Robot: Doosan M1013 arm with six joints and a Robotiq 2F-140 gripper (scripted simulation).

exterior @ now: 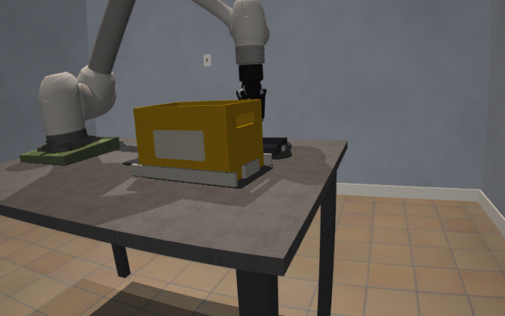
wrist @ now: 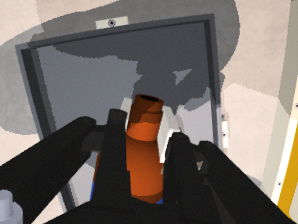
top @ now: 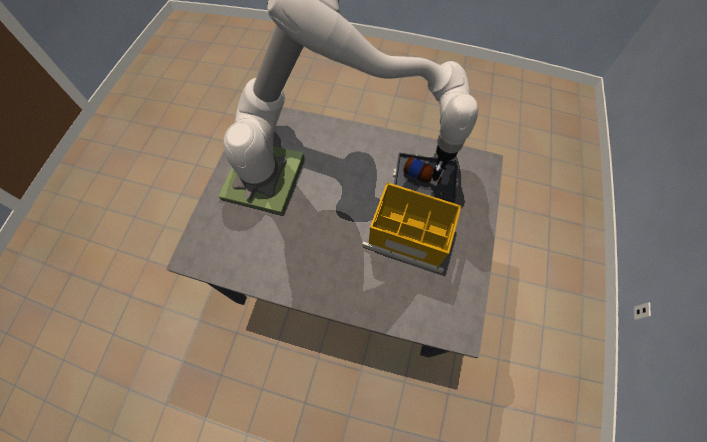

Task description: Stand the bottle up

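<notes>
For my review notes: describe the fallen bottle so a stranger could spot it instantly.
Find the yellow plastic crate on the grey table; behind it lies a shallow dark grey tray. The brown bottle with a blue label lies sideways there, its neck gripped by the black hand.

The bottle [wrist: 144, 156] was orange-brown with a blue band, the tray [wrist: 80, 76] grey, the crate [top: 414, 222] yellow — its label [exterior: 178, 145] pale grey — and the gripper [wrist: 143, 163] black.

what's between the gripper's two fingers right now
The brown bottle, gripped at its neck; the wrist view shows a finger on each side, over the tray.
</notes>
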